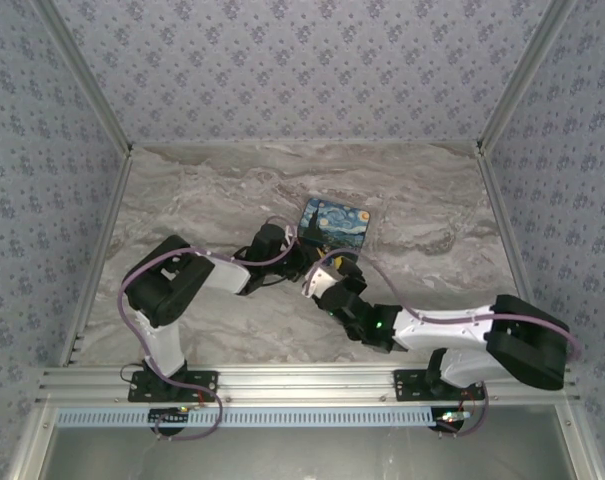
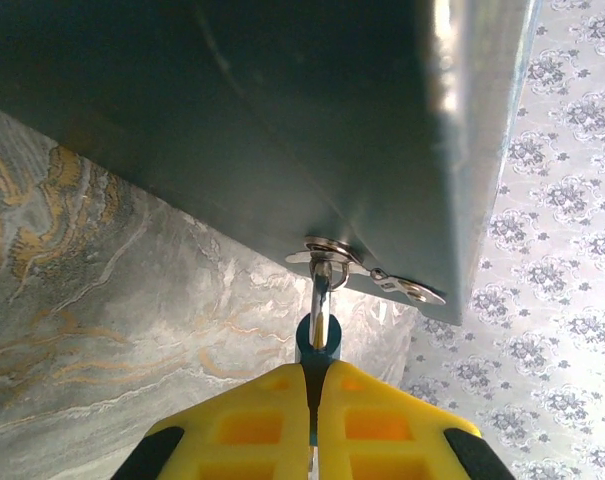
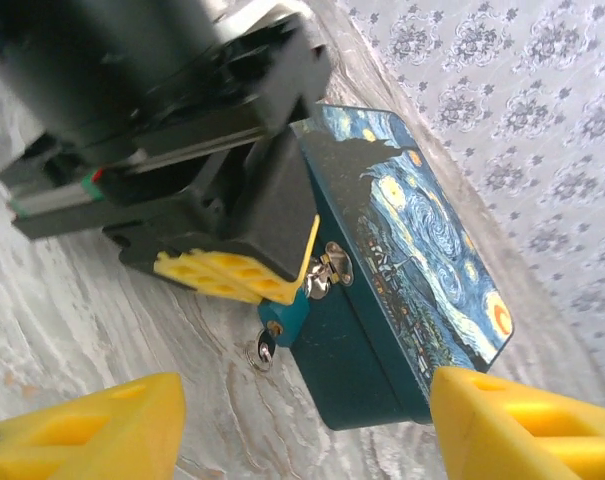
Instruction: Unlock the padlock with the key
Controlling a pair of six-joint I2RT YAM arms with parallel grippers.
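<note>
The grey-veined marble table [image 1: 182,200] is shut in on three sides by walls [image 1: 282,60] papered in a small blue floral pattern. Near its middle lies the box [image 3: 422,250], a flat dark-teal tin. Its lid carries a swirling starry-night print in blue and yellow, the only marking on it. The left arm [image 1: 172,285] reaches to the box from the near left and the right arm [image 1: 462,330] from the near right. From above, their wrists crowd the box's near edge and cover the lock there. In the right wrist view the black body of the left gripper [image 2: 314,380] stands against the box's front wall and hides that wall's far end. Its yellow fingers [image 3: 232,275] are pressed together on the teal-blue padlock [image 3: 287,315], clamping its body just off the box's front wall. The right gripper [image 3: 304,400] hangs a little back from the box, its jaws spread wide with nothing between them. The padlock's thin metal shackle [image 2: 320,290] runs up through the small silver hasp [image 2: 327,255] on the box's front wall. The tiny dark key [image 3: 263,350] sits at the padlock's end farthest from the hasp, at the keyhole, close over the marble; how deep it sits I cannot tell.
</note>
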